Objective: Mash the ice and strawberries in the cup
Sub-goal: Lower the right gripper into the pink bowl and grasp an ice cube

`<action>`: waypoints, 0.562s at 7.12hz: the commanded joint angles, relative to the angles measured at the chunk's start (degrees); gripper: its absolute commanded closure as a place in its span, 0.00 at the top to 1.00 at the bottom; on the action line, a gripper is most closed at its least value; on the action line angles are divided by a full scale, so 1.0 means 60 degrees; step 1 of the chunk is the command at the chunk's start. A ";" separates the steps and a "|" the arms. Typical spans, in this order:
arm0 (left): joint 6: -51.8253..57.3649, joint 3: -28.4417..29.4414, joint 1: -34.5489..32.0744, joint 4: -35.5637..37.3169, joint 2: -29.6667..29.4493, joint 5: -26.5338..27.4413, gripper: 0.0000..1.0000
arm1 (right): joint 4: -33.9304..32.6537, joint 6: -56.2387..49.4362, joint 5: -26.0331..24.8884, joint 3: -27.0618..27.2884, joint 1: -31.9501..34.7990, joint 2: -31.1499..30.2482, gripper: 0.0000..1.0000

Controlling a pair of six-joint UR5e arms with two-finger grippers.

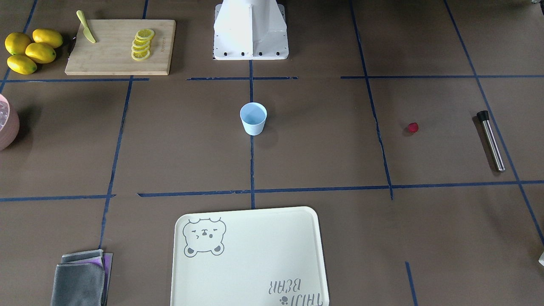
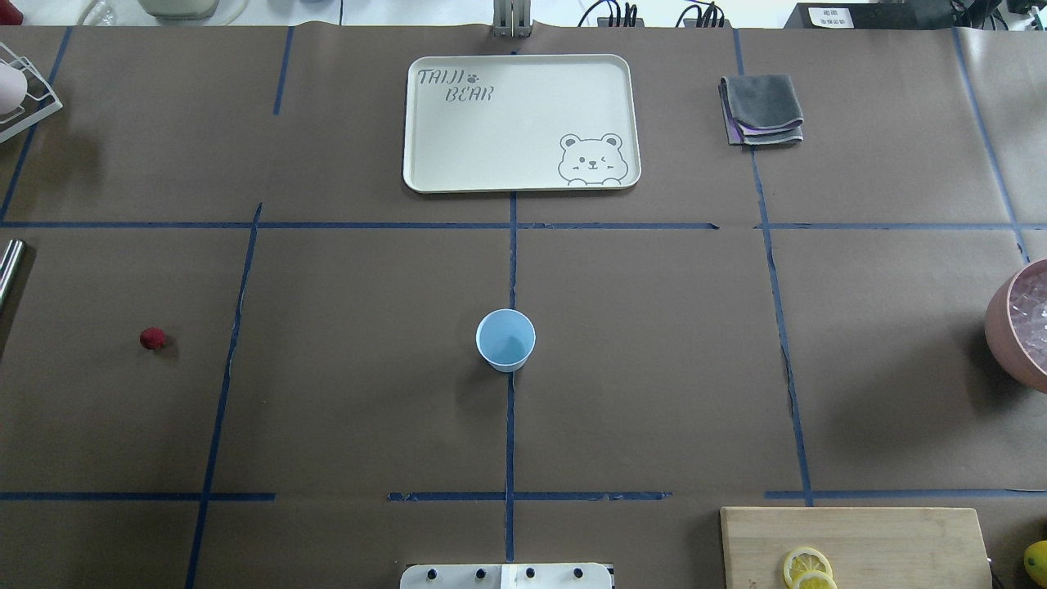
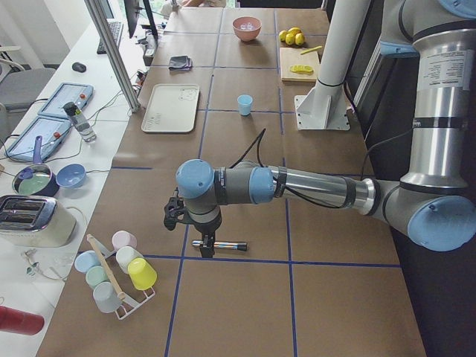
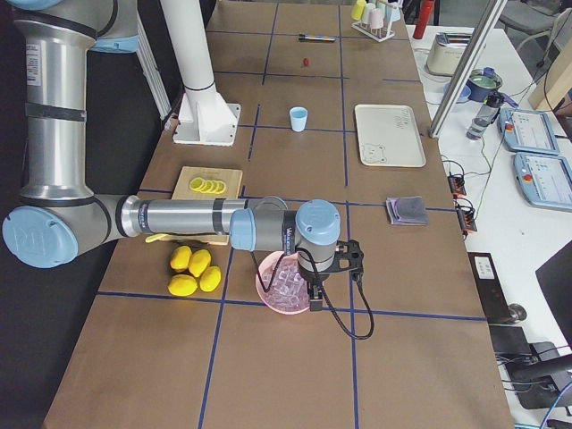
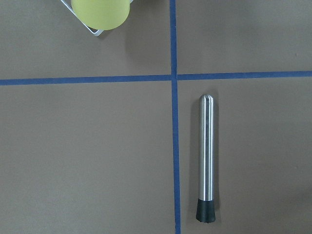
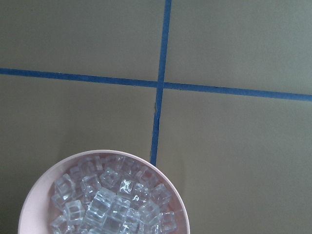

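Note:
The pale blue cup stands upright mid-table with nothing visible inside. A small red strawberry lies alone on the robot's left side. Ice fills a pink bowl at the right end. My right gripper hangs over that bowl; I cannot tell whether it is open or shut. My left gripper hovers just above a steel muddler lying flat at the left end; its state cannot be told either. Neither wrist view shows any fingers.
A wooden board carries lemon slices and a yellow knife, with whole lemons beside it. A cream tray and a folded grey cloth sit on the far side. A rack of cups stands near the muddler.

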 commanded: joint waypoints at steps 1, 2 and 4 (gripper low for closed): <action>-0.0080 -0.0095 -0.0001 0.0075 -0.0016 -0.0018 1.00 | 0.0016 -0.0014 0.0067 0.0021 0.0000 -0.0066 1.00; -0.0081 -0.0183 -0.0001 0.0076 0.0013 -0.0047 1.00 | 0.0016 -0.0015 0.0067 0.0036 0.0000 -0.0096 1.00; -0.0096 -0.0198 0.0014 0.0047 0.0013 0.0011 1.00 | 0.0031 0.0000 0.0096 0.0124 0.0000 -0.0286 1.00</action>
